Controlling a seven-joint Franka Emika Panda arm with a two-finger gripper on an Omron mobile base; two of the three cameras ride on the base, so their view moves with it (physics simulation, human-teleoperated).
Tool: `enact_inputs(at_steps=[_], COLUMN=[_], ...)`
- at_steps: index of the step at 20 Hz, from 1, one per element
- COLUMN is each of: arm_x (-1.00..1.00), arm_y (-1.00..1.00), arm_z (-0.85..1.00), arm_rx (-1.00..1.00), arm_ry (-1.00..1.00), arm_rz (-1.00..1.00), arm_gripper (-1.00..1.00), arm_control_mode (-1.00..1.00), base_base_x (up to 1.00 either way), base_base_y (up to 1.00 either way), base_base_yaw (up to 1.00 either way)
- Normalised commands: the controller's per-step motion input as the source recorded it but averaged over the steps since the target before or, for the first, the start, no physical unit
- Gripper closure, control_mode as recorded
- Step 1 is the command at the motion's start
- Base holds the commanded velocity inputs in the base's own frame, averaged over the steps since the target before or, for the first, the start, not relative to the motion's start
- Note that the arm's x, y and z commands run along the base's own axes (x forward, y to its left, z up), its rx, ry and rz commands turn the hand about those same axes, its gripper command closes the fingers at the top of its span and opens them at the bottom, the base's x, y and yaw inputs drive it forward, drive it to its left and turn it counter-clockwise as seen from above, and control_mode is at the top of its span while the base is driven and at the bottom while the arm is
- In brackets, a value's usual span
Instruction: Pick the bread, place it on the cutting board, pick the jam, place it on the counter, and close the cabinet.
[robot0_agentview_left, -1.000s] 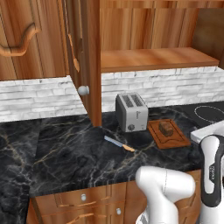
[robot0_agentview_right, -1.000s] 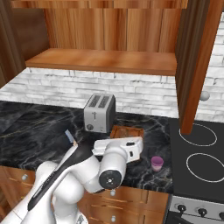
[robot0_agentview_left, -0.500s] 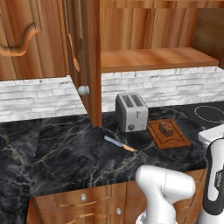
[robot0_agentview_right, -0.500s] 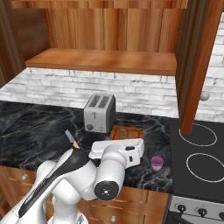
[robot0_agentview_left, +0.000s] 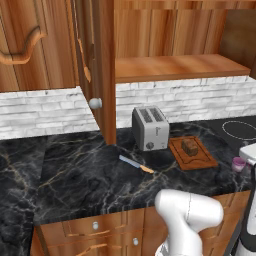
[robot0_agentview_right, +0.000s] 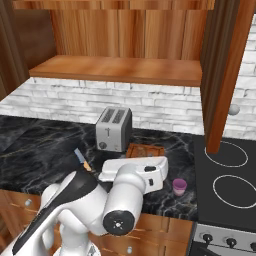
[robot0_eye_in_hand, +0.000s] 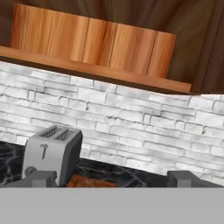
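Showing bread (robot0_agentview_left: 189, 146) resting on the cutting board (robot0_agentview_left: 201, 160) and jam (robot0_agentview_right: 179, 186) standing on the counter (robot0_agentview_left: 90, 175) at the board's four o'clock; gripper (robot0_eye_in_hand: 111, 178) released, empty; cabinet door (robot0_agentview_left: 97, 65) unclosed.

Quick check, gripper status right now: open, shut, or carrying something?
Gripper: open, jaws spread wide, nothing between them. It points at the toaster and brick wall.
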Motion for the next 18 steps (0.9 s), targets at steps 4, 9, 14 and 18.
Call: enact_inputs(at_steps=[4,9,14,18], arm_x=[-0.37,-0.39,-0.38,-0.28], arm_y=[-0.09,-0.08,0.0,0.0], arm_z=[0.22,0.22,0.25,0.22], arm_rx=[0.0,0.0,0.0,0.0], arm_ry=[0.0,0.0,0.0,0.0], arm_rz=[0.0,0.0,0.0,-0.02], arm_gripper=[-1.0,-1.0,-1.0,-1.0], arm_control_mode=[-1.0,-1.0,-1.0,-1.0], base_base_x=[0.0,0.0,0.0,0.0], base_base_y=[0.0,0.0,0.0,0.0], base_base_yaw=[0.0,0.0,0.0,0.0])
